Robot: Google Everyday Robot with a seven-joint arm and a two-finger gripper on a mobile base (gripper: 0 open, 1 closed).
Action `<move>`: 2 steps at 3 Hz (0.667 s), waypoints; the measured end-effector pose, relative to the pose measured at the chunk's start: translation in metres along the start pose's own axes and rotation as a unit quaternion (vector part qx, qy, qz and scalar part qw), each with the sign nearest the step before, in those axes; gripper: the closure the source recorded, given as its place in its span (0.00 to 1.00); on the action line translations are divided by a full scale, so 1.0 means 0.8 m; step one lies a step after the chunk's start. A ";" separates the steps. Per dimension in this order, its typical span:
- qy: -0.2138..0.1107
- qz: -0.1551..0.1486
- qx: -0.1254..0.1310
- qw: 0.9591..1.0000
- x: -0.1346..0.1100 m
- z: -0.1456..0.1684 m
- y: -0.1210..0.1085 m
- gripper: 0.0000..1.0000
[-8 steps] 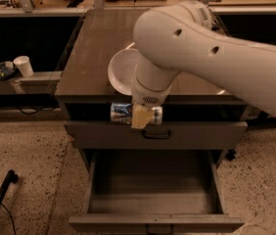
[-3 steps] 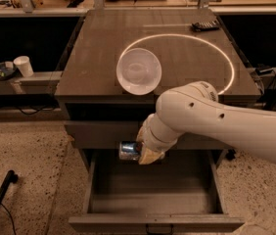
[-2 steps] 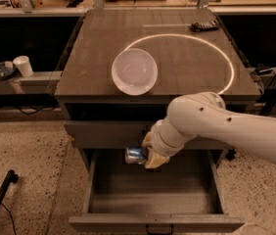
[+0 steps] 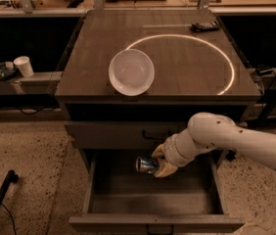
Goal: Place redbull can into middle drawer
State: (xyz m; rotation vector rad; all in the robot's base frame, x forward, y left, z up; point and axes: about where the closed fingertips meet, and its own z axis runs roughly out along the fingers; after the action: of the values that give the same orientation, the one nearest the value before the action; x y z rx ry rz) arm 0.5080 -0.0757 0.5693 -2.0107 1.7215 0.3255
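The redbull can [image 4: 144, 164] is a small shiny blue-and-silver can lying on its side in my gripper [image 4: 158, 161]. The gripper is shut on it, with tan fingers [image 4: 166, 169] above and below the can. It hangs just above the back of the open middle drawer [image 4: 152, 196], a wide grey box with a plain grey inside and a flat front panel [image 4: 156, 223]. My white arm [image 4: 236, 138] comes in from the right.
A white bowl [image 4: 131, 71] sits on the cabinet top [image 4: 187, 53]. A dark small object [image 4: 204, 26] lies at the back right. The closed drawer front with its black handle [image 4: 150, 135] is right above the gripper. A white paper cup [image 4: 24, 66] stands on a shelf at left.
My arm has dropped from over the cabinet top to in front of it. The can has moved down and right, from the upper drawer's front into the open drawer's space.
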 end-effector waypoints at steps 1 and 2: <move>-0.039 0.005 0.024 0.999 0.029 0.018 0.004 1.00; -0.070 -0.002 0.063 0.996 0.051 0.027 0.010 1.00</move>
State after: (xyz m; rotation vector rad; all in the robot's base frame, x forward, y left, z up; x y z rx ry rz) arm 0.5102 -0.1009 0.5298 -1.8560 1.6121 0.3391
